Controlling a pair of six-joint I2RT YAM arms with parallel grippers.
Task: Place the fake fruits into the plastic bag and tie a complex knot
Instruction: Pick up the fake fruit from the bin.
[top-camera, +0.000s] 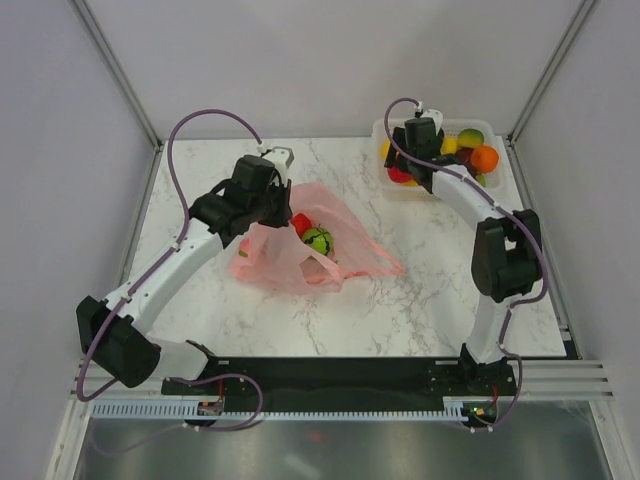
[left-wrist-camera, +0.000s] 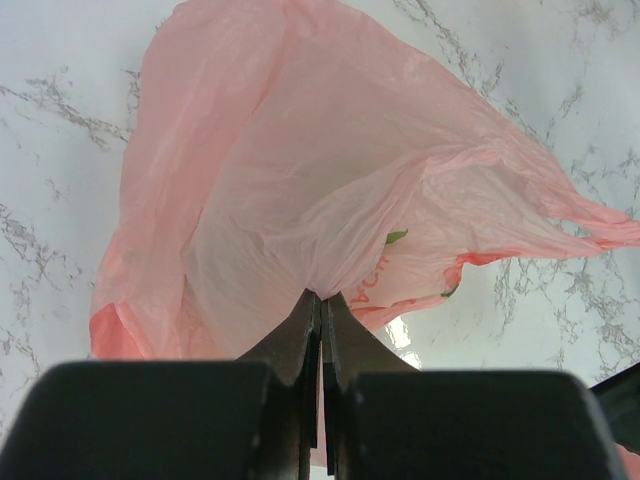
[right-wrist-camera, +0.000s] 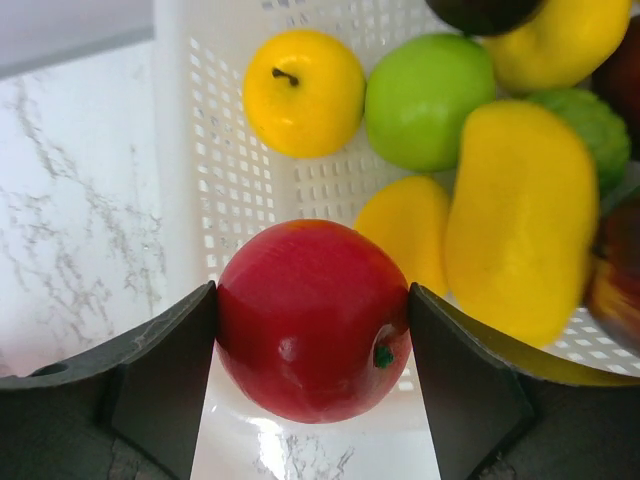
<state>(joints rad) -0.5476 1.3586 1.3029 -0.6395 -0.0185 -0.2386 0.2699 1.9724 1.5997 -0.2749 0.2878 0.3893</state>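
Pink plastic bag (top-camera: 285, 262) lies on the marble bench (top-camera: 430, 290), its film pinched in the closed left pincer (left-wrist-camera: 321, 303) — the right pincer (right-wrist-camera: 312, 335) clamps 1 red fruit (right-wrist-camera: 305, 310) at the edge of the white basket (right-wrist-camera: 205, 160)

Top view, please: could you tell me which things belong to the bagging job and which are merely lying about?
Job: plastic bag, pinched by left gripper; red fruit, in right gripper; other fruits; green fruit inside the bag.
Incidental: white basket holding the fruits; marble table.
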